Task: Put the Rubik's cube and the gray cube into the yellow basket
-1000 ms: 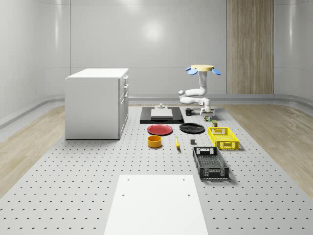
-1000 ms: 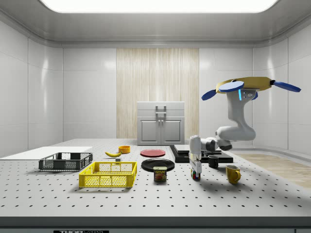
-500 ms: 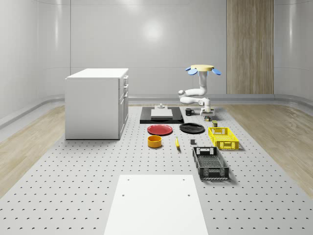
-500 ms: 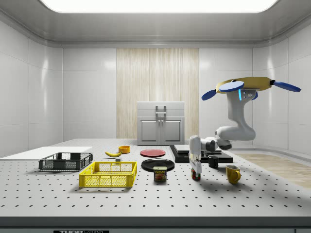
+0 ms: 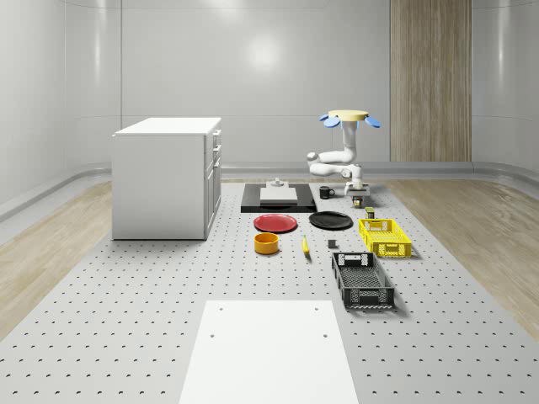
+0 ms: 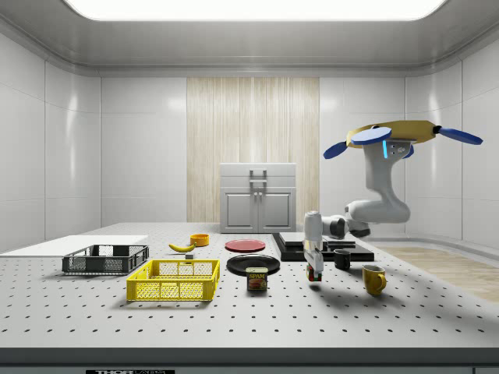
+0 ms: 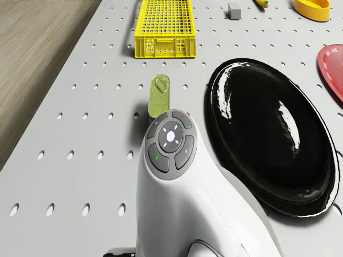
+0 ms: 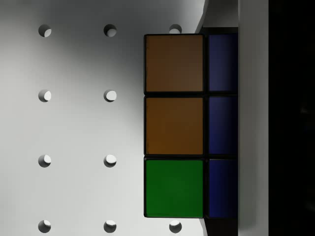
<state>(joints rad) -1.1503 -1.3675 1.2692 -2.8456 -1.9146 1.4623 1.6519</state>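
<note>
We see the drone [image 6: 398, 134] hovering above the far end of the tabletop [image 5: 152, 320], its arm [image 6: 378, 204] bent down and forward so that the end effector [image 6: 314, 274] hangs just above the surface, clenched on the Rubik's cube [image 8: 189, 125] — the wrist view shows orange, green and blue squares pressed against one finger [image 8: 253, 118]. In the side view the cube sits lifted clear of the tabletop, between the can [image 6: 256, 279] and the yellow mug [image 6: 373, 279].

The basket [image 5: 384, 236] lies near the tabletop's edge on the whole-scene view's right, well apart from the end effector, with the can between them. The gray cube [image 7: 233, 10] rests on the tabletop just beside the basket — on the side toward the banana [image 5: 305, 246]. The black plate [image 7: 273, 134] lies beside the arm, near the can.
</note>
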